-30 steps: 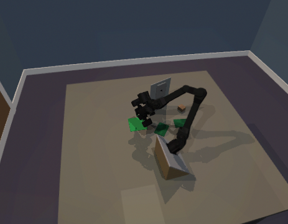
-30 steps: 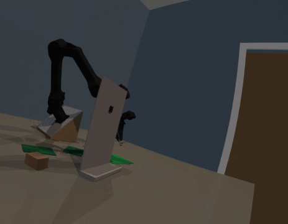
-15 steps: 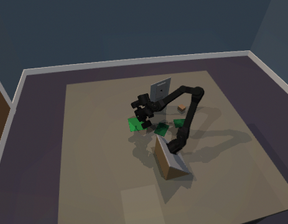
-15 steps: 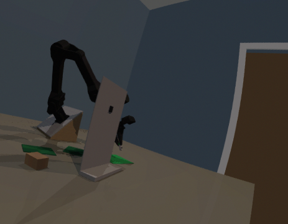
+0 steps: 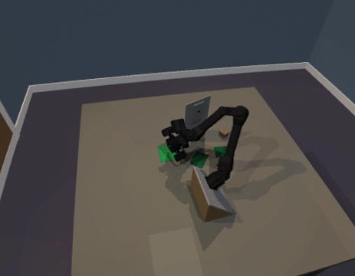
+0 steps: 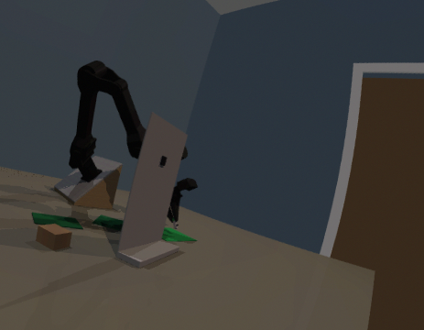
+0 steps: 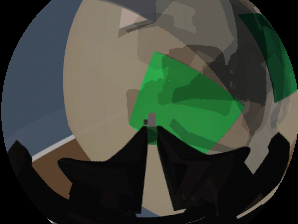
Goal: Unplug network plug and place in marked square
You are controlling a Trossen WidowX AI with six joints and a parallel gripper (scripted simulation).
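A small grey network plug (image 7: 150, 120) sits pinched at the tips of the jaws, which are nearly closed around it. In the wrist view it hangs over the near left edge of a green marked square (image 7: 182, 106) on the tan surface (image 5: 119, 192). The plug is too small to make out in the top view. The black gripper (image 5: 179, 152) points downward over that same green patch, beside the upright grey panel (image 6: 153, 188), whose dark socket (image 6: 163, 160) now looks vacant.

The step in hand appears to be lowering the plug into the square. To do it well, the arm likely needs to shift slightly so the plug sits well inside the green, not on its border, then descend straight until it rests before releasing. Two other green patches (image 5: 199, 159) lie nearby; which is the target cannot be told.
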